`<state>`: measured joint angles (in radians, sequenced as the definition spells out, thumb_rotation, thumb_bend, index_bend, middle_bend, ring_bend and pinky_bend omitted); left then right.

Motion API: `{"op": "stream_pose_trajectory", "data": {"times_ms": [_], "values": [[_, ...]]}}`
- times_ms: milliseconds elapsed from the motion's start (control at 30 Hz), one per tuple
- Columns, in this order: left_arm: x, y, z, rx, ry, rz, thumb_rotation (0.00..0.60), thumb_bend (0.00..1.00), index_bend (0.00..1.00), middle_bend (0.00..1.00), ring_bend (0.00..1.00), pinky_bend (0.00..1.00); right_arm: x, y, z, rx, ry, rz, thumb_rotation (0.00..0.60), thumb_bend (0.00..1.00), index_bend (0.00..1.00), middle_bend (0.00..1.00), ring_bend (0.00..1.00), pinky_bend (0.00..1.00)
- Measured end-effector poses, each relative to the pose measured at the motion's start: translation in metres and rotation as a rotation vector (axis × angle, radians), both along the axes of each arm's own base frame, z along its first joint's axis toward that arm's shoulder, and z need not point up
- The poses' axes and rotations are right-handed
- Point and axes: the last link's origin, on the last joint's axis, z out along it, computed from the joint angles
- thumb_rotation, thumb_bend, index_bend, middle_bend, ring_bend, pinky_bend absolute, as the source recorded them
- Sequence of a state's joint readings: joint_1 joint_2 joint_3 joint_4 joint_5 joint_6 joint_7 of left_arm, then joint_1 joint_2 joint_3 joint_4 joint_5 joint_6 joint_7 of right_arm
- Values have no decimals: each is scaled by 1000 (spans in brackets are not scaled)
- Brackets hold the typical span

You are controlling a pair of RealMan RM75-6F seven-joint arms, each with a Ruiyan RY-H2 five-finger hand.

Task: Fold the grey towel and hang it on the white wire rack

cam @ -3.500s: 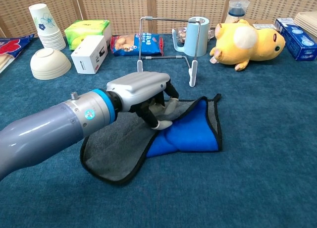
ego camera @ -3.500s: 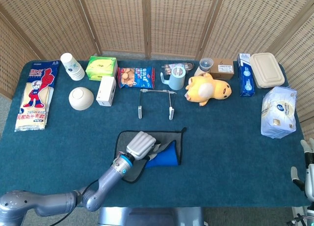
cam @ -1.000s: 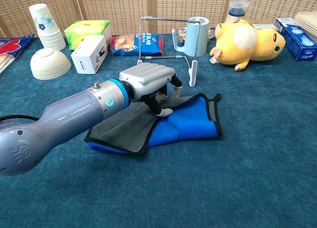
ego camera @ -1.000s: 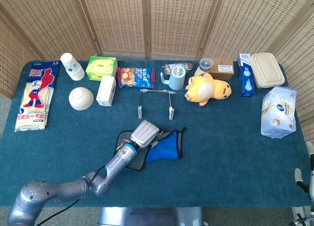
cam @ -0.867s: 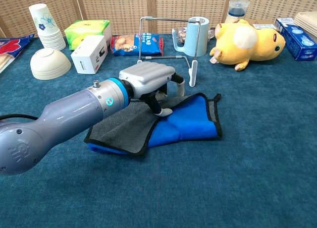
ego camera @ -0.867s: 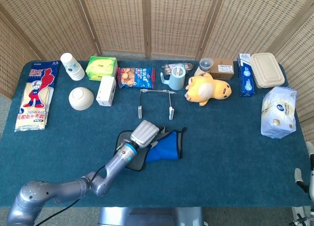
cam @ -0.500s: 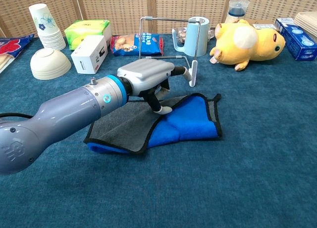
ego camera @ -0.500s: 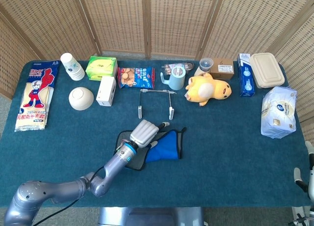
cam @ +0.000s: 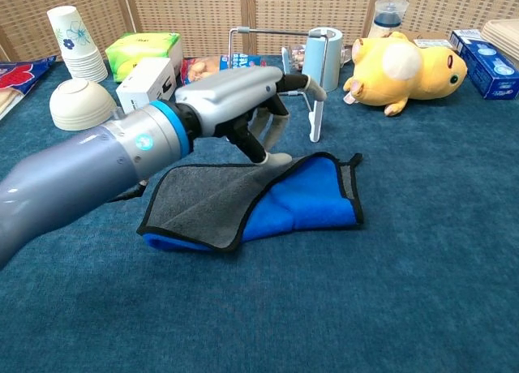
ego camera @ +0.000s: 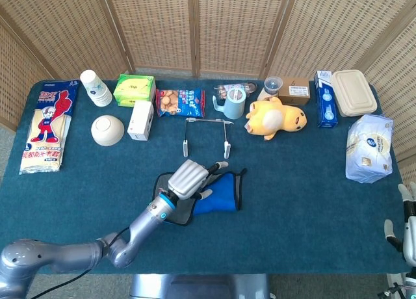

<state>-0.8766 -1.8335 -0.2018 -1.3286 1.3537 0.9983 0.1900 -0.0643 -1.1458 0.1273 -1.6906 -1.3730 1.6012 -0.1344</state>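
Note:
The grey towel (cam: 209, 201) lies on the blue tablecloth, loosely folded, with its blue underside (cam: 312, 203) showing on the right; in the head view the towel (ego camera: 221, 194) sits near the table's front middle. My left hand (cam: 243, 97) hovers just above the towel's far edge with fingers spread and nothing in them; one fingertip (cam: 280, 157) is close to the cloth. In the head view the left hand (ego camera: 190, 177) covers the towel's left part. Behind the towel the white wire rack (cam: 315, 122) stands upright and bare (ego camera: 207, 121). My right hand (ego camera: 405, 226) is at the table's right front edge, holding nothing.
Along the back stand paper cups (ego camera: 96, 88), a green box (ego camera: 134, 89), a white box (ego camera: 140, 119), a bowl (ego camera: 107, 130), a snack bag (ego camera: 180, 101), a light blue mug (ego camera: 232, 103) and a yellow plush toy (ego camera: 274, 117). A tissue pack (ego camera: 369, 147) lies at the right.
My left hand drew the towel's near part back into a fold, then let go, rose off the cloth and spread its fingers. The right hand has barely moved.

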Motion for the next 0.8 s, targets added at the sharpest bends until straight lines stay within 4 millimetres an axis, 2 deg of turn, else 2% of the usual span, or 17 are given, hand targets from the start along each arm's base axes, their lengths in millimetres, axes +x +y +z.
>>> {"op": "stream_pose_trajectory", "data": {"times_ms": [200,433,800], "values": [[-17,-20,21,-22,2,-34,600,355,294,763,745,1000,3,-3,-4,10,-1,8,600,390,57,38,0,0],[-53,-47,41,-7,63,-75,600,276,288,767,745,998,7,-7,-8,22,2,20,600,390,57,38,0,0],[-80,-65,58,34,123,-91,600,155,259,756,738,984,14,-13,-15,41,1,37,600,391,56,38,0,0]]}}
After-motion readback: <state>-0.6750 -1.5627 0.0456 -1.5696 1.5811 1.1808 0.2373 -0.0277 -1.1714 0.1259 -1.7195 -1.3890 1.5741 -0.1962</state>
